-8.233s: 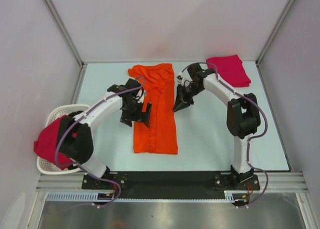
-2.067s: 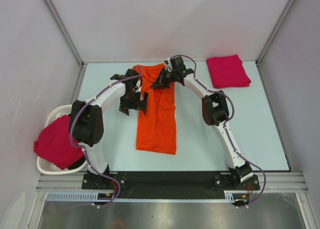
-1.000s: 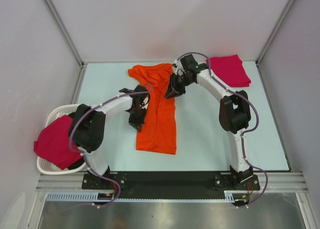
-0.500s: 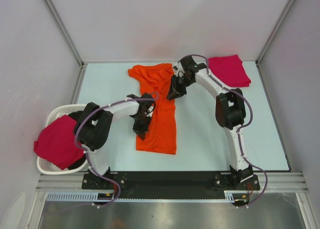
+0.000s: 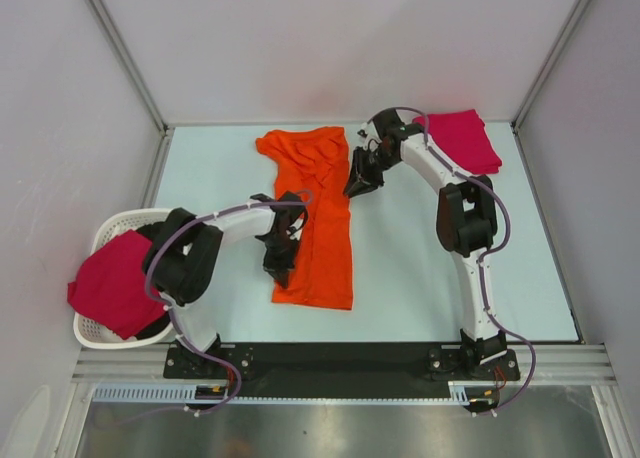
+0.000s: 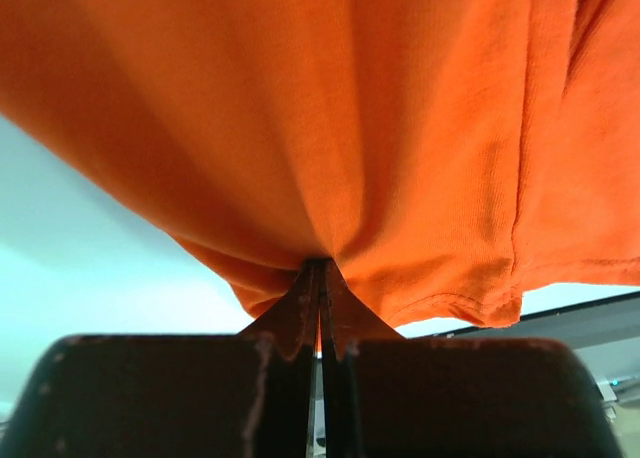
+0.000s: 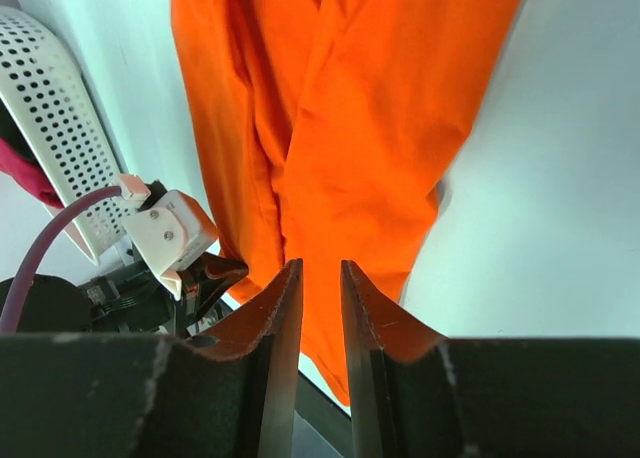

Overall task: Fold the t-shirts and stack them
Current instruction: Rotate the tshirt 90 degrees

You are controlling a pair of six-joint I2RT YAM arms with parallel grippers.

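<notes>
The orange shirt [image 5: 318,233] lies in the middle of the table [image 5: 440,268] as a long narrow strip, folded lengthwise; its far end is wider and wrinkled.

The left claw [image 5: 279,268] is fully closed on the left edge of this shirt, towards the near hem; in the wrist view its two fingers meet with a pinch of orange cloth between them, and the cloth looks a little lifted there. The right claw [image 5: 356,186] hovers at the right edge, nearer the far end; its fingers stand a narrow gap apart and I see no cloth between them, so it holds nothing.

The step in hand is, I think, the cross fold, near hem brought towards the collar. To do it well, the right claw should take the right edge level with the left claw; with only one side held the strip would twist. Then both should lift low, keep the hem taut, lay edge on edge, and let go only when the cloth is flat.

The white basket [image 5: 130,218] is at the left; a pink shirt [image 5: 108,283] hangs unfolded over its rim; what is under it I cannot see. A folded pink shirt [image 5: 458,143] lies on the table at the far right, in no container.
</notes>
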